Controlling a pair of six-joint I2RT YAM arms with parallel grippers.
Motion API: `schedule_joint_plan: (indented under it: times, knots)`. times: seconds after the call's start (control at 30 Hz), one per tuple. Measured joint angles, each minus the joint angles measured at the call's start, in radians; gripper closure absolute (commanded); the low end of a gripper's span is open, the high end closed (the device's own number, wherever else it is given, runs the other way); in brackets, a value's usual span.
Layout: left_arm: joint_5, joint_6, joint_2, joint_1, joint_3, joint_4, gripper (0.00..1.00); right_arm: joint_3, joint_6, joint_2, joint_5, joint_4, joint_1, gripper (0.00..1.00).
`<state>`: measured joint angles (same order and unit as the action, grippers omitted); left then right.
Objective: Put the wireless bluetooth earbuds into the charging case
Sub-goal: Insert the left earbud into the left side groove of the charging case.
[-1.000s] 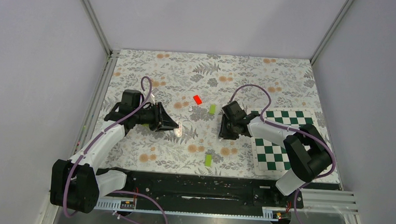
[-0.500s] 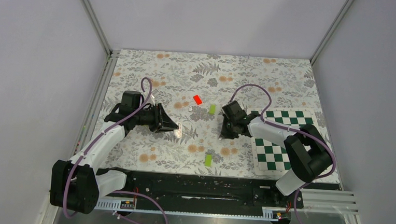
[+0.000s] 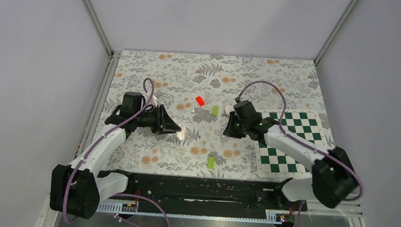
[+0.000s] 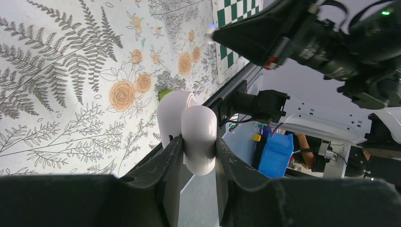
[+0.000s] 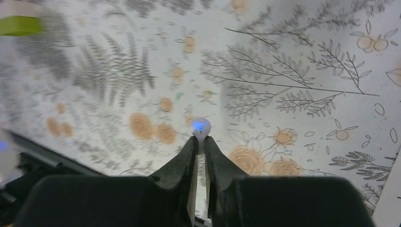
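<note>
My left gripper (image 3: 175, 128) is shut on the charging case (image 4: 199, 137), a glossy white pebble held above the floral mat with its lid (image 4: 171, 112) swung open. In the top view the case (image 3: 180, 133) shows just past the fingertips. My right gripper (image 5: 201, 141) is shut on one of the wireless bluetooth earbuds (image 5: 201, 126). Its stem is pinched between the fingers and its white head, with a small blue light, pokes out above the mat. In the top view the right gripper (image 3: 228, 128) hangs right of centre, apart from the case. The other earbud lies on the mat near the red block.
A red block (image 3: 200, 100) and a green block (image 3: 215, 110) lie at mid-table, and another green block (image 3: 211, 162) lies near the front edge. A green-and-white checkered mat (image 3: 286, 142) lies under the right arm. Grey walls close in the table.
The right gripper's jaws have shut on the earbud and it has shifted slightly right and up, its elbow swinging out to the right. The left arm and the case have not moved.
</note>
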<state>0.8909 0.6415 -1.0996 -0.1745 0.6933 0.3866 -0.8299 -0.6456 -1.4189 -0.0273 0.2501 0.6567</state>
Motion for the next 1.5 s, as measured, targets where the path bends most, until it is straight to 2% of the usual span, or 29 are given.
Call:
schedule_joint_plan:
  times: [0.2,0.43,0.6,0.87,1.5]
  knots:
    - [0.042,0.02,0.056,-0.029,0.0,-0.082,1.0,-0.027,0.064,0.279,-0.029,0.012,0.038,1.0]
    - [0.05,0.129,0.114,-0.098,0.0,-0.327,1.0,-0.113,0.067,0.387,-0.054,0.018,0.129,1.0]
    - [-0.013,0.201,0.154,-0.153,-0.013,-0.46,1.0,-0.119,0.045,0.397,-0.072,0.015,0.194,1.0]
    - [-0.095,0.275,0.173,-0.204,-0.043,-0.561,1.0,-0.173,0.017,0.392,-0.072,0.011,0.246,1.0]
    - [-0.14,0.301,0.167,-0.22,-0.043,-0.576,1.0,-0.252,-0.03,0.267,-0.059,0.0,0.275,1.0]
